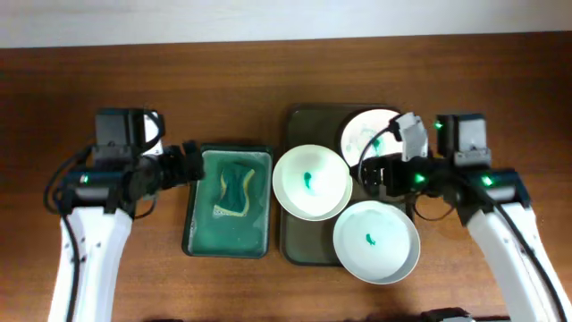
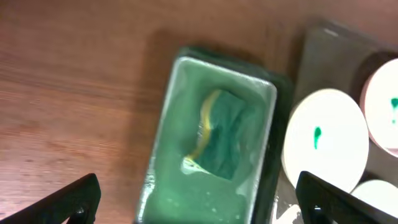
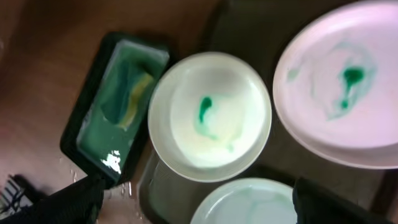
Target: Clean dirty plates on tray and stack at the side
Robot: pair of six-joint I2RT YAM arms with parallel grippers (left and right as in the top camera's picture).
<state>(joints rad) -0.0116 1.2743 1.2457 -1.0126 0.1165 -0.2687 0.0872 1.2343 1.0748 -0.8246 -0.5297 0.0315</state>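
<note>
Three white plates with teal smears lie on the dark tray (image 1: 298, 243): one at the left (image 1: 311, 182), one at the front right (image 1: 376, 241), one at the back right (image 1: 363, 131), partly hidden by my right arm. My right gripper (image 1: 374, 172) is open and empty above the tray between the plates; its wrist view shows the left plate (image 3: 210, 116), the back plate (image 3: 343, 84) and the front plate (image 3: 249, 202). My left gripper (image 1: 189, 163) is open and empty at the left edge of the green tub (image 1: 229, 200).
The green tub holds greenish water and a yellow-green sponge (image 1: 232, 190), also in the left wrist view (image 2: 219, 133). The tub (image 2: 211, 143) stands just left of the tray (image 2: 323, 59). Brown wooden table (image 1: 268, 80) all around.
</note>
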